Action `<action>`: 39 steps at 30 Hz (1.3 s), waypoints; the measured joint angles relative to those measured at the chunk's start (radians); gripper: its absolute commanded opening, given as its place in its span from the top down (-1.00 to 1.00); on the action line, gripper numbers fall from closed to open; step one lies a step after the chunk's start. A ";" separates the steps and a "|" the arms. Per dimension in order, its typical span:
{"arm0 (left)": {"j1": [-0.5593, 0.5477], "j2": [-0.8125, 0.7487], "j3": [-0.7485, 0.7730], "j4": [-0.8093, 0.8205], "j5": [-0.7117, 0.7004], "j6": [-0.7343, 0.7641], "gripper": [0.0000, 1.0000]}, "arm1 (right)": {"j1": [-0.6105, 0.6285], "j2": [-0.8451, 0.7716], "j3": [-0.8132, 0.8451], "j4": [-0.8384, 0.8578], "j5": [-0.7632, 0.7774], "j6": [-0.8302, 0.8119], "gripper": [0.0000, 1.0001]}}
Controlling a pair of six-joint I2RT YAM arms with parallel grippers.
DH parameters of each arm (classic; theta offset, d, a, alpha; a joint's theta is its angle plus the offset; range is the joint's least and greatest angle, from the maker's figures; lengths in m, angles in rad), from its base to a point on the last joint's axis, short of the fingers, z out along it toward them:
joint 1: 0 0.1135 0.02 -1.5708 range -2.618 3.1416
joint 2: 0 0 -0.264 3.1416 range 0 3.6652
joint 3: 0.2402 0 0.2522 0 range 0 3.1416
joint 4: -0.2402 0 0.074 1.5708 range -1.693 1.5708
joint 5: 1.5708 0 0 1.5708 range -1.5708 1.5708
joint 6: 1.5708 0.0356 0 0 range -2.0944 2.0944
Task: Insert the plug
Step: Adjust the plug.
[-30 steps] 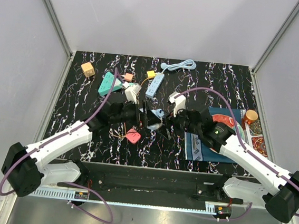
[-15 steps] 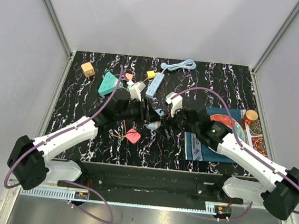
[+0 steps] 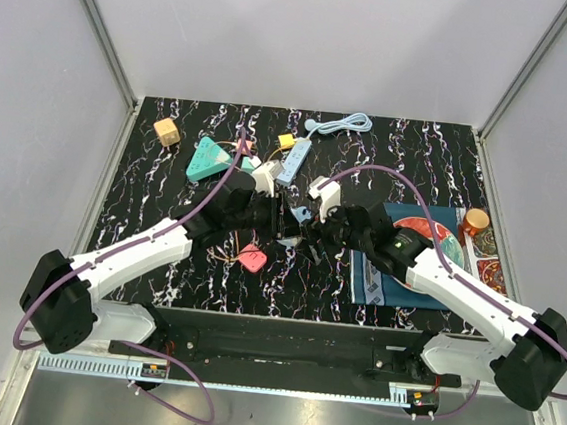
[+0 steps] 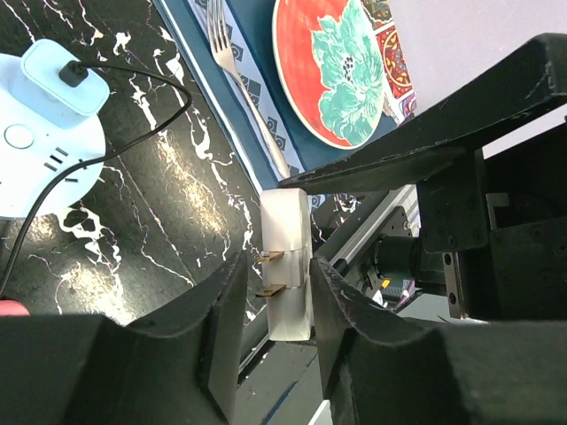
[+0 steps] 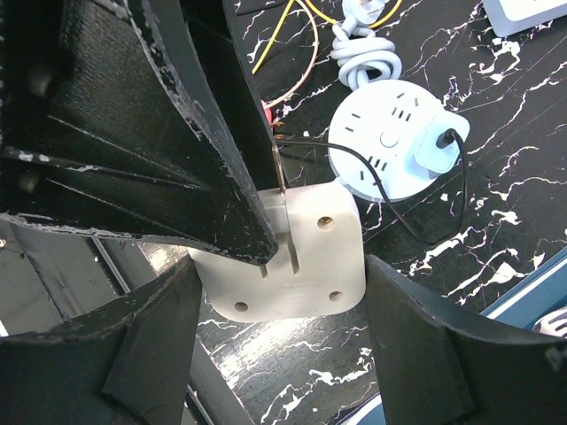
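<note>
— Where was the white plug (image 5: 310, 266)?
— Over the middle of the counter (image 5: 496, 177), clamped between the right gripper's (image 5: 282, 266) fingers. Its two brass prongs (image 4: 270, 258) stuck out, and it was near the round power strip (image 5: 385, 146).
— And the left gripper (image 4: 276, 274)?
— Its fingers straddled the same plug. One touched the body and the other sat just beside the prongs. Whether it truly gripped, I couldn't tell.
— The strip?
— A light-blue adapter (image 5: 440, 142) was plugged into it.

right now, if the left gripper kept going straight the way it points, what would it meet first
The plug: it sits inside the left gripper, held up by the right gripper. Behind it the right gripper's black body looks next, though depth is unclear.
</note>
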 measured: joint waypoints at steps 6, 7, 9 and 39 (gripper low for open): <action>-0.003 0.007 0.001 -0.006 0.002 0.003 0.67 | 0.000 0.014 0.000 0.001 -0.001 -0.006 0.61; -0.003 0.007 0.001 -0.006 0.003 0.000 0.73 | 0.001 0.016 0.000 0.002 0.000 -0.008 0.50; -0.003 0.007 0.001 -0.004 0.003 -0.002 0.91 | 0.002 0.019 0.000 0.003 0.000 -0.008 0.32; 0.060 -0.465 -0.407 0.417 -0.168 -0.172 1.00 | -0.151 -0.025 -0.273 0.848 -0.236 0.800 -0.81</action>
